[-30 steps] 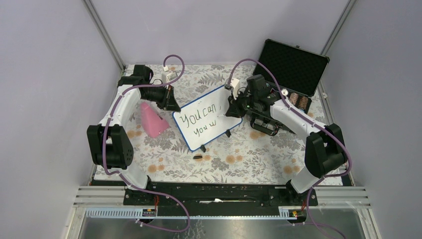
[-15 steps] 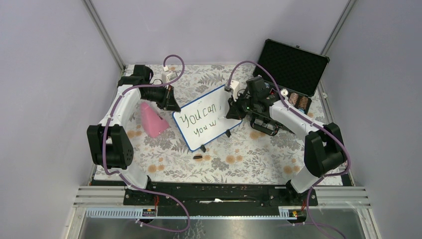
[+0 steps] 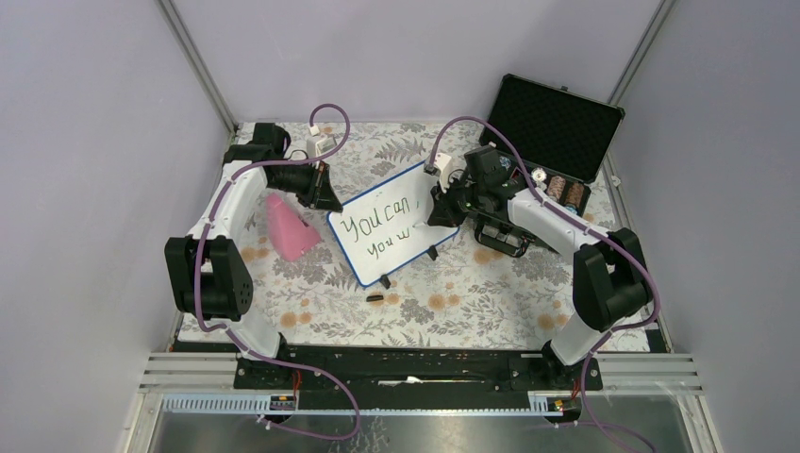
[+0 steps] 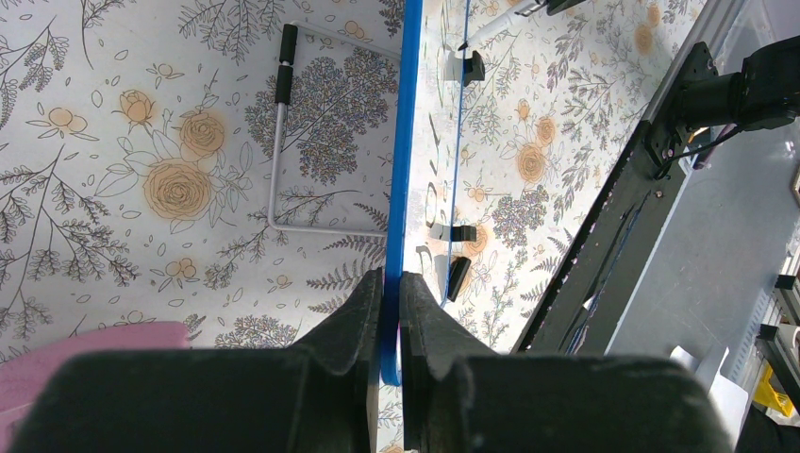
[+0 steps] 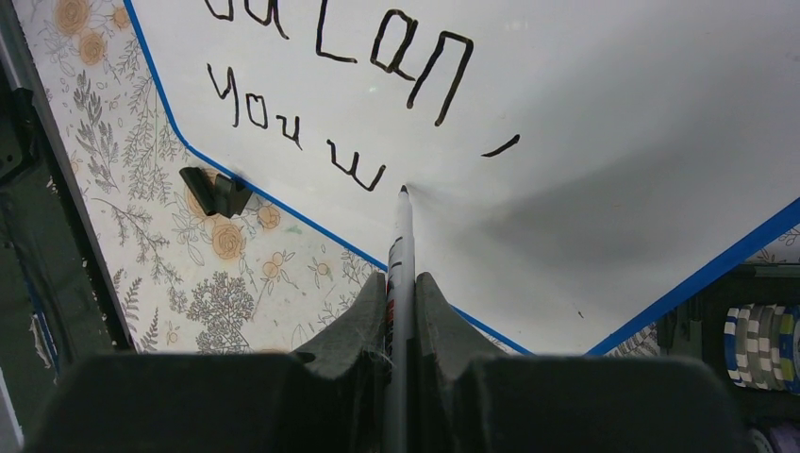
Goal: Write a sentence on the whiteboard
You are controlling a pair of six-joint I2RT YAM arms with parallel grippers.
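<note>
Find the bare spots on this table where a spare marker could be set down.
Widest: the cloth between the whiteboard and the base rail, right of the small dark piece. Also the far strip behind the whiteboard. Crowded: between whiteboard and black case.

White whiteboard, blue frame, floral table

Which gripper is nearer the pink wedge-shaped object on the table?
Left. The left gripper is shut on the whiteboard at its edge, right beside the pink object. The right gripper holds a marker at the opposite side, with the whiteboard lying between.
</note>
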